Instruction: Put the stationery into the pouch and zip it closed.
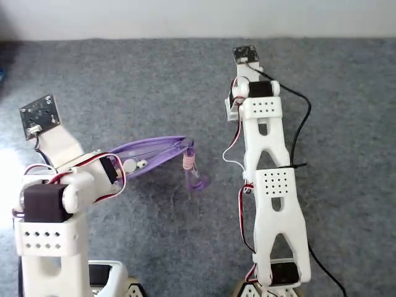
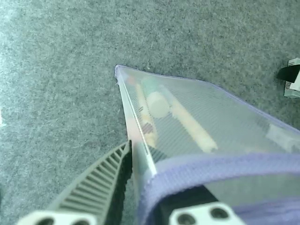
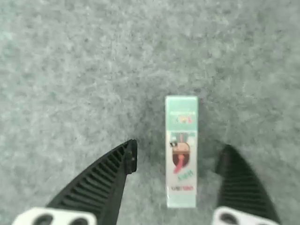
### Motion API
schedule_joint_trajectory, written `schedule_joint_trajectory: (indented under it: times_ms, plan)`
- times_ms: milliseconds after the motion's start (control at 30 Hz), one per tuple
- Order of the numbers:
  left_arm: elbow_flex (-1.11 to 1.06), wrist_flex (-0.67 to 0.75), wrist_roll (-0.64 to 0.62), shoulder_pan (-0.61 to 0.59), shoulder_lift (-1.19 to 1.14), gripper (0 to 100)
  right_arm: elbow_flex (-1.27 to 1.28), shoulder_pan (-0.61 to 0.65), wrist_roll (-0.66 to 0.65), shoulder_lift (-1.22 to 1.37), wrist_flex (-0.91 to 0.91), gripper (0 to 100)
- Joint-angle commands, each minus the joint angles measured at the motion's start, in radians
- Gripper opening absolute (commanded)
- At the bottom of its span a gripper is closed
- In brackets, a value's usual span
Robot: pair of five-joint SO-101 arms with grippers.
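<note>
Two arms stand side by side at a grey, felt-like worktop (image 1: 124,80). The left arm (image 1: 49,204) sits low at the near left edge, and its left pincer (image 2: 140,164) is clenched on the edge of the pouch (image 1: 151,151), one ribbed finger (image 2: 105,180) pressed against the outside of the mesh.

The pouch is a translucent mesh sleeve with purple trim. It stretches away from the left pincer toward the middle of the worktop, seen almost edge-on from above. A pink and purple pull (image 1: 190,170) hangs from its far end, between the two arms. Through the mesh, several pieces of stationery show inside: a long pale yellow stick (image 2: 192,124), a thinner stick (image 2: 145,117) along the seam, and a short whitish cylinder (image 2: 157,103) between them. Whether the zip is open or shut cannot be told.

The right arm (image 1: 272,185) reaches straight out toward the far side of the worktop. Its right pincer (image 3: 180,152) is spread wide, and a small mint-green box (image 3: 181,117) lies flat on the worktop between the two fingers, touching neither.
</note>
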State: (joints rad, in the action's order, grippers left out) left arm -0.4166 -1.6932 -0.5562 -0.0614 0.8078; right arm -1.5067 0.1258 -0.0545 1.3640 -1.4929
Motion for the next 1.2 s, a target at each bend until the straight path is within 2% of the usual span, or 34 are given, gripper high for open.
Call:
schedule_joint_trajectory:
  times_ms: [0,133,400,500,667,733,833,1033,1167]
  plan:
    - [-0.002,0.021,-0.011,-0.008,0.012,1,-0.058,-0.007,-0.011,0.012,0.018,20.5]
    - [-0.004,0.023,-0.011,-0.008,0.012,1,-0.061,-0.012,-0.008,0.016,-0.028,20.4]
    - [-0.021,0.026,-0.011,-0.008,0.012,1,-0.078,-0.008,-0.011,-0.058,-0.294,20.3]
    - [-0.019,0.026,-0.011,-0.008,0.012,1,-0.071,-0.013,-0.011,-0.104,-0.305,19.9]
    - [-0.018,0.026,-0.011,-0.008,0.012,1,-0.071,-0.027,-0.011,-0.143,-0.302,5.4]
    - [-0.016,0.026,-0.011,-0.008,0.012,1,-0.071,-0.027,-0.012,-0.143,-0.300,3.1]
    - [-0.016,0.026,-0.011,-0.008,0.012,1,-0.071,-0.027,-0.012,-0.143,-0.272,8.7]
    - [-0.016,0.026,-0.011,-0.008,0.012,1,-0.068,-0.019,-0.012,-0.139,-0.189,31.0]
    - [-0.018,0.026,-0.011,-0.008,0.012,1,-0.075,0.005,-0.006,-0.114,-0.133,32.0]
